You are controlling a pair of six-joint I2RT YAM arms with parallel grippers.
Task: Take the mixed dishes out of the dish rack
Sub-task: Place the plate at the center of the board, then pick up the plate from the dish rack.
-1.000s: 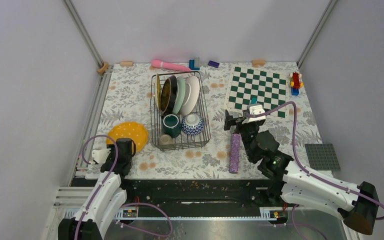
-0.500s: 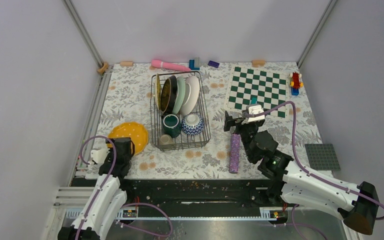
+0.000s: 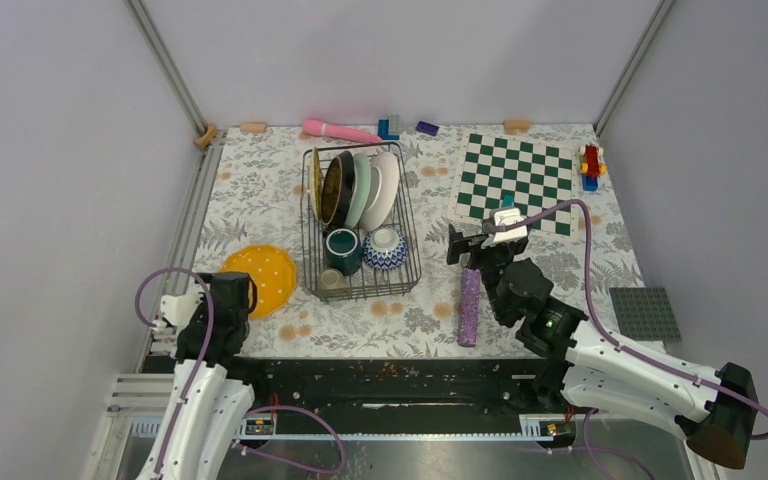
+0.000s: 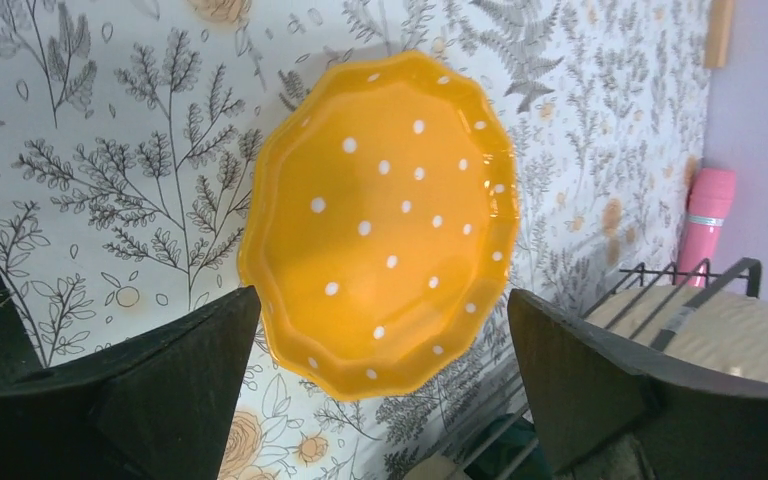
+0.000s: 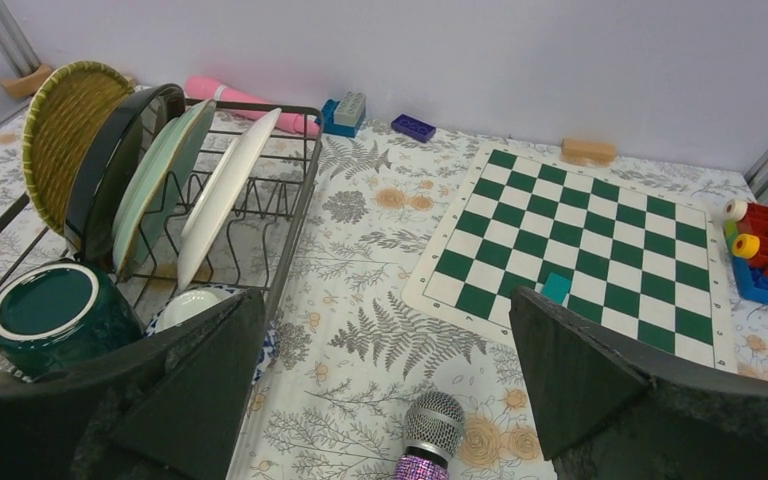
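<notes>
The dish rack (image 3: 306, 222) stands mid-table with upright plates (image 3: 360, 188) at its far end. Its near end holds a dark teal mug (image 3: 342, 248), a patterned bowl (image 3: 386, 248) and a small cup (image 3: 331, 280). A yellow dotted plate (image 3: 260, 272) lies flat on the cloth left of the rack. My left gripper (image 3: 232, 294) hangs open at that plate's near edge, and in the left wrist view the plate (image 4: 380, 210) lies beyond my open gripper (image 4: 380, 390), untouched. My right gripper (image 3: 465, 246) is open and empty right of the rack (image 5: 295, 170), facing the back wall.
A glittery purple microphone (image 3: 470, 305) lies under the right gripper. The green-white chessboard (image 3: 515, 183) is at the back right, with a toy brick figure (image 3: 590, 165) beside it. A pink tube (image 3: 340, 130) and small bricks (image 3: 388, 128) sit at the back wall. A grey baseplate (image 3: 645, 313) is near right.
My left gripper has opened, let go of the yellow plate, and risen a little. The plate stays flat on the cloth. The right arm has barely moved.
</notes>
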